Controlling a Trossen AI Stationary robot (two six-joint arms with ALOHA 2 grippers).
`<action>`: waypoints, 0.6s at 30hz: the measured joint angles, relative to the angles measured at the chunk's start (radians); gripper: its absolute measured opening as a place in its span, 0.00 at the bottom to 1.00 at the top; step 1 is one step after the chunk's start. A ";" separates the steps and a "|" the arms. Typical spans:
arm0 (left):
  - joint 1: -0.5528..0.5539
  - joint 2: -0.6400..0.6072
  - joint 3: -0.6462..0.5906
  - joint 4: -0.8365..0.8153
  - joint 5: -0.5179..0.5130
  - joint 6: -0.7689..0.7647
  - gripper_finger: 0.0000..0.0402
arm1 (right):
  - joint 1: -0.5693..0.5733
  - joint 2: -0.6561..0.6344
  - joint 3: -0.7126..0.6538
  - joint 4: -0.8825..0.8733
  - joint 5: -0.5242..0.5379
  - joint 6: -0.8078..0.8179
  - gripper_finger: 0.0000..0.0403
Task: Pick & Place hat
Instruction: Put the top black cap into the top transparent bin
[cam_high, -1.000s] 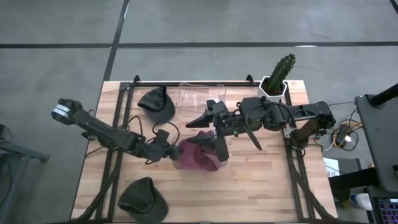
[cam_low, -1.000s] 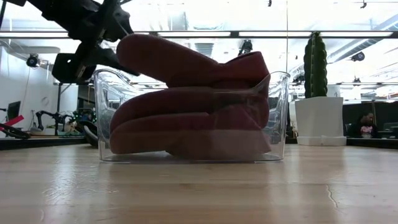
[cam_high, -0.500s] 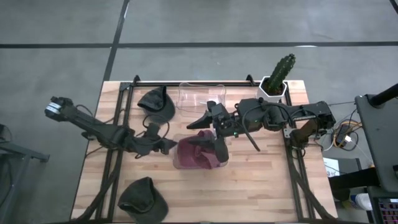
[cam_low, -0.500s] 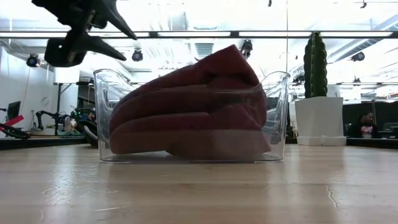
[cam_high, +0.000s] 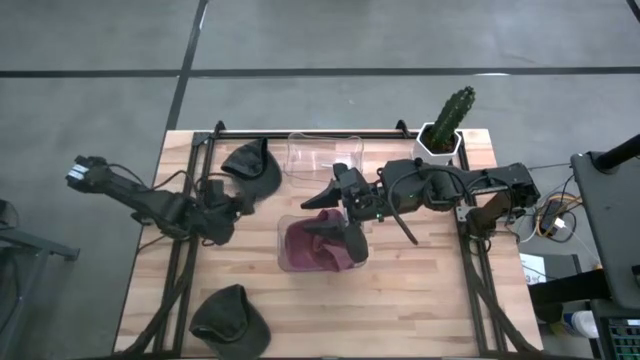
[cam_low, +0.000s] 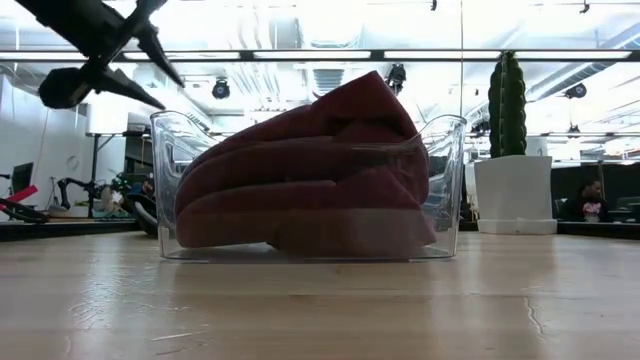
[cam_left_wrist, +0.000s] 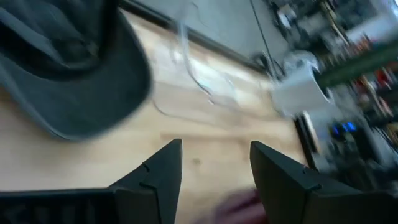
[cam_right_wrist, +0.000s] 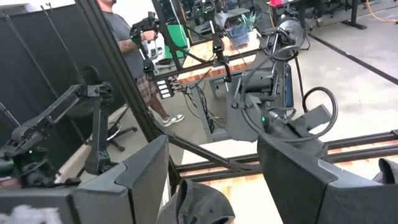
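**High view: maroon hats in clear bin, both jaws empty**

High view: soft maroon fabric hats lie stacked inside the clear plastic rectangular bin (cam_high: 284, 226) at mid-worktop. Low view shows the hats stacked, brims one above another, long axis along the bin's length, peak rising above the rim toward the cactus side, low end toward the opposite wall. The brims point away from the cactus.

Left gripper (cam_high: 243, 203) sits beside the bin on the left, well clear of the hats, jaws apart and holding nothing; left wrist view shows its fingers (cam_left_wrist: 158, 171) spread over bare wood.

Right gripper (cam_high: 335, 215) is over the bin's far edge, jaws wide, nothing between them.

Second clear bin (cam_high: 322, 154) stands at the back edge. Dark grey cap (cam_high: 251, 165) lies left of it; another dark cap (cam_high: 229, 319) at the front left. Green cactus in white pot (cam_high: 446, 124) at back right. Wooden plank worktop (cam_high: 430, 300), matte grain.
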 joint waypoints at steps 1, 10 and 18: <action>0.006 0.002 0.000 -0.026 -0.011 -0.024 0.45 | 0.000 0.000 0.000 0.000 0.000 0.006 0.59; 0.089 0.025 -0.062 -0.067 -0.059 -0.079 0.45 | 0.004 0.000 0.000 0.000 -0.004 0.019 0.59; 0.253 0.031 -0.203 -0.008 0.137 -0.255 0.45 | 0.011 0.000 0.000 0.000 -0.009 0.019 0.59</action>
